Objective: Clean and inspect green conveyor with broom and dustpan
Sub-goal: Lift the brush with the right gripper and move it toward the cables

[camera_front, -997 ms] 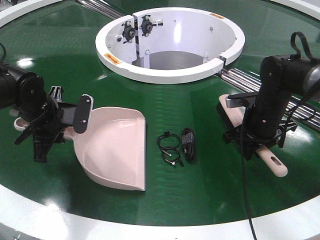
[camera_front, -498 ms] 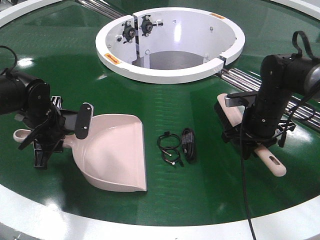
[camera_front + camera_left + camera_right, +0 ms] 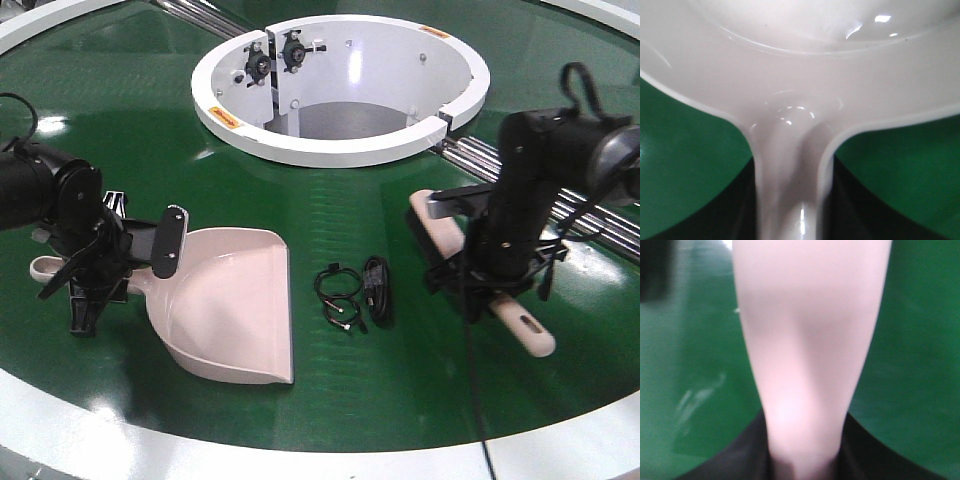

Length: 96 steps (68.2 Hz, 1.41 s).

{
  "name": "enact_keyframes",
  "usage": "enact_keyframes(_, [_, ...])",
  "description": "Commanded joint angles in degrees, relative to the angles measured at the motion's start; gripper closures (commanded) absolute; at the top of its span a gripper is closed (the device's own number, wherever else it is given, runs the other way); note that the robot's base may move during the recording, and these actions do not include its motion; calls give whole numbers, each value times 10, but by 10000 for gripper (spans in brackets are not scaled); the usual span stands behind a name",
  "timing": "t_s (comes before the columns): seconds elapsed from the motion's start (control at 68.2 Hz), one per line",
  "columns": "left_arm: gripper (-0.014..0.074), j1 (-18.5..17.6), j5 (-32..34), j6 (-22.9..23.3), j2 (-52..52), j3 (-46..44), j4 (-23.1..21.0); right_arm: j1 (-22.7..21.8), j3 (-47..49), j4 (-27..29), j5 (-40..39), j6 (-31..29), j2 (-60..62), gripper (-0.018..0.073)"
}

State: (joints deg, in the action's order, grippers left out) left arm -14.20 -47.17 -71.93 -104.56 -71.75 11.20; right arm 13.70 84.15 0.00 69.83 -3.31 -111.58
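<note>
The green conveyor (image 3: 400, 380) fills the front view, with its white central hub (image 3: 340, 85) at the top. The pale pink dustpan (image 3: 235, 305) rests on the belt at the left, its mouth facing right. My left gripper (image 3: 100, 265) is shut on the dustpan's handle (image 3: 790, 190), which runs between the dark fingers in the left wrist view. At the right, my right gripper (image 3: 490, 275) is shut on the broom (image 3: 525, 330); its head (image 3: 435, 225) points toward the hub and its handle (image 3: 805, 365) fills the right wrist view. The bristles are partly visible.
A tangle of black cables (image 3: 352, 292) lies on the belt between the dustpan and the broom. Metal rollers (image 3: 600, 215) show in a gap at the right. The white outer rim (image 3: 150, 450) curves along the front.
My right arm has carried the broom leftward toward the cables. The left gripper shifted the dustpan slightly during the first half second, then held still.
</note>
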Motion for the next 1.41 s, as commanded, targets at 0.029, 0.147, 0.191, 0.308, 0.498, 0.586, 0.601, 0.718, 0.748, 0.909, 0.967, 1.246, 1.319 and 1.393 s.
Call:
enact_keyframes(0.029, [603,-4,17,-11,22,-15,-1,30,15,0,14,21,34,564])
enact_keyframes(0.147, [603,-4,28,-11,22,-15,-1,38,15,0,25,49,34,564])
enact_keyframes(0.191, [603,-4,29,-11,22,-15,-1,38,15,0,35,56,34,564])
enact_keyframes(0.308, [603,-4,28,-11,22,-14,-1,38,15,6,42,78,34,564])
enact_keyframes(0.498, [603,-4,28,-11,22,-14,-1,38,14,0,42,108,33,564])
enact_keyframes(0.586, [603,-4,28,-11,22,-14,-1,38,14,0,42,120,32,564])
enact_keyframes(0.601, [603,-4,28,-11,22,-14,-1,38,14,0,42,121,32,564])
enact_keyframes(0.718, [603,-4,28,-11,22,-14,-1,38,13,5,42,123,32,564])
enact_keyframes(0.748, [603,-4,28,-11,22,-14,-1,38,13,5,42,124,32,564])
enact_keyframes(0.909, [603,-4,28,-12,22,-14,-1,38,13,14,42,147,32,564])
enact_keyframes(0.967, [603,-4,28,-12,22,-14,-1,38,13,12,42,159,32,564])
enact_keyframes(1.246, [603,-4,28,-12,22,-14,-1,57,13,31,41,231,32,564])
enact_keyframes(1.319, [603,-4,28,-12,22,-14,-1,66,13,25,41,248,32,564])
enact_keyframes(1.393, [603,-4,28,-12,22,-14,-1,74,13,23,42,264,32,564])
